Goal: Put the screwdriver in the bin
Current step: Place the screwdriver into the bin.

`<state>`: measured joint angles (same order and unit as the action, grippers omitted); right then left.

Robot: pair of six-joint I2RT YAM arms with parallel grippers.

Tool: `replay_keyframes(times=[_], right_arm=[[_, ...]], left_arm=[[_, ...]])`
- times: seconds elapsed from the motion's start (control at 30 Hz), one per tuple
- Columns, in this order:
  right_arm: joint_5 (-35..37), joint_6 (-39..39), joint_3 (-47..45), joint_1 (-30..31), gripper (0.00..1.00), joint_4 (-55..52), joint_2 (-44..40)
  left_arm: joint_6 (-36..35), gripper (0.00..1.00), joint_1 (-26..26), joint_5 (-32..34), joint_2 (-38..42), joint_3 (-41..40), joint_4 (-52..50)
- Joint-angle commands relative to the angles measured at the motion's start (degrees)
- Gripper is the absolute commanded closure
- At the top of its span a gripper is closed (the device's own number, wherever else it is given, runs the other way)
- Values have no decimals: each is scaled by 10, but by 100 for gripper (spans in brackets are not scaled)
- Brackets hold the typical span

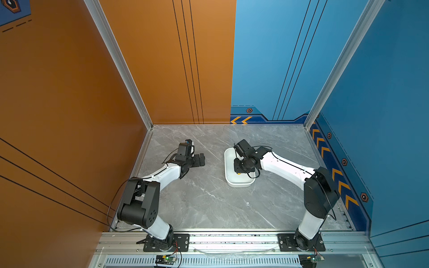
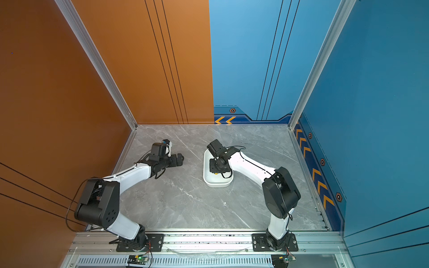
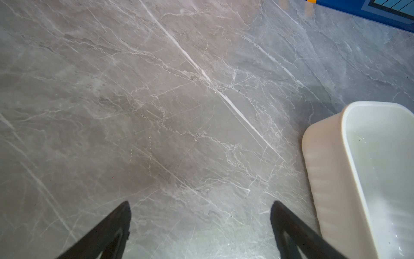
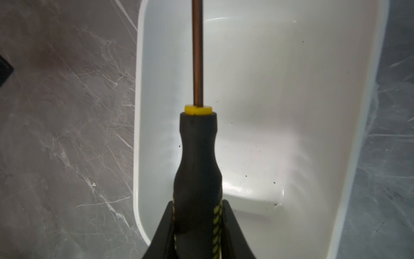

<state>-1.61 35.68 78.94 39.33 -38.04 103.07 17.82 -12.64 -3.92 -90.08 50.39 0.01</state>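
- Your right arm (image 1: pixel 285 166) reaches from the lower right of the frame toward the centre, wrist bent downward.
- Your right hand (image 4: pixel 198 215) is clamped tight, its fingers (image 4: pixel 233 226) pressed against both sides of a handle.
- Your left arm (image 1: pixel 160 176) extends from the lower left; your left hand (image 3: pixel 199 224) hangs with its fingers (image 3: pixel 112 231) spread apart, holding nothing.

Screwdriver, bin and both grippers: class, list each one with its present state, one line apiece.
screwdriver: clamped by its black handle, shaft pointing out over the bin's inside, not yet released.
bin: upright on the marble table, holding nothing loose.
right gripper: shut on the screwdriver, above the bin.
left gripper: open, holding nothing, over bare table beside the bin.
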Motion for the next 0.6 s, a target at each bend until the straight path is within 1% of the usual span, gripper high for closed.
replay_keyframes(times=[0.0, 0.43, 0.57], right_arm=[[16, 30, -11, -4, 99, 26, 10], [-10, 44, -28, -23, 99, 58, 64], [-12, 42, -30, -27, 96, 60, 74]], left_arm=[[0, 2, 5, -4, 16, -9, 3], [5, 2, 5, 2, 15, -5, -2], [5, 2, 5, 1, 13, -5, -2]])
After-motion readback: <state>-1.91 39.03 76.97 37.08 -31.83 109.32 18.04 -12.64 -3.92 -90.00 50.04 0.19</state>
